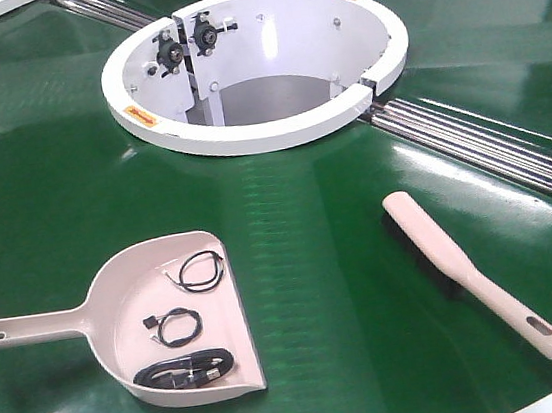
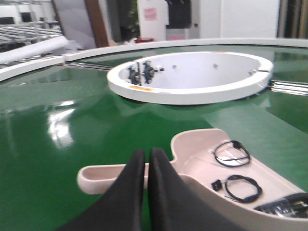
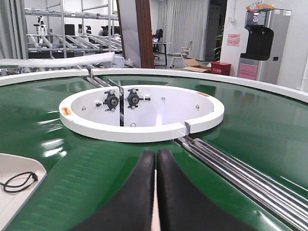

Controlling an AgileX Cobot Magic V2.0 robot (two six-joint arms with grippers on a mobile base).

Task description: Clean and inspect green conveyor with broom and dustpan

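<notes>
While both grippers, left (image 2: pixel 143 156) and right (image 3: pixel 156 156), sit with jaws together and empty, we judge the broom (image 1: pixel 471 274), lying right of the dustpan (image 1: pixel 173 315) on the conveyor (image 1: pixel 43 195), light, stiff, slick; grasp its tapered handle.

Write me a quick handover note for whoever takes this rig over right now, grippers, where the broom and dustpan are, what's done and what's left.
Left gripper: shut, empty, above the dustpan handle.
Right gripper: shut, empty, facing the white ring opening.
Dustpan: flat on the green conveyor, front left, handle pointing left. It holds three black cable coils.
Broom: lying on the belt, front right, handle toward the near edge, clear of the steel roller rails.
Done: cables look collected; no loose debris visible on the belt.
Left: probably pick up the tools and check the rest of the belt.
</notes>
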